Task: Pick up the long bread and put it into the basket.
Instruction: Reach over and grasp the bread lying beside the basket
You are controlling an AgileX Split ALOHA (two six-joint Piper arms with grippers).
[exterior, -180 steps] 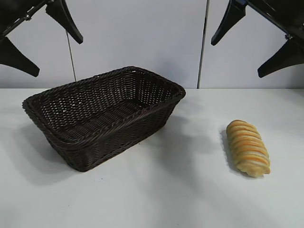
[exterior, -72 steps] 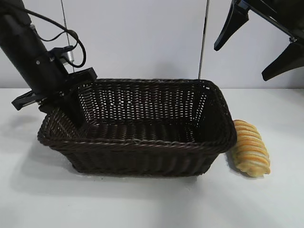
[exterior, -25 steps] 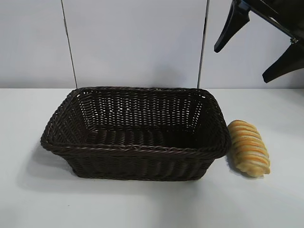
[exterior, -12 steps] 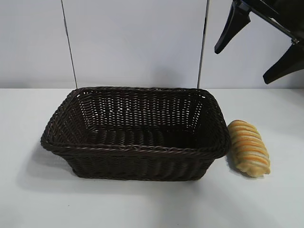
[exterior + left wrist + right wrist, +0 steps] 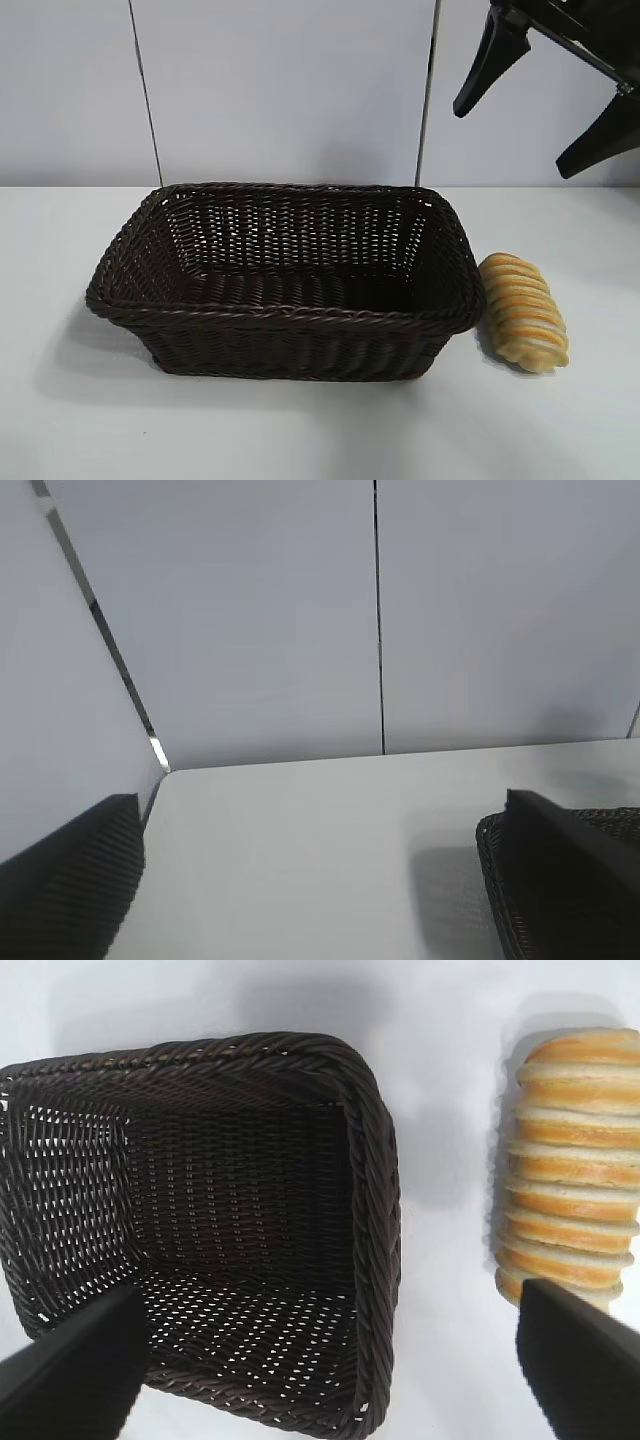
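Golden ridged long bread (image 5: 523,311) on the counter (image 5: 300,430) just beside the empty basket (image 5: 285,315), below the right gripper's (image 5: 545,95) wide-spread fingers (image 5: 478,62); likely light, soft, crushable, so grip gently across mid-length ridges.

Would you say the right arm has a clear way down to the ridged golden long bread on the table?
Probably yes: the right gripper hangs open above the long bread, which lies uncovered beside the dark wicker basket, with nothing between them.
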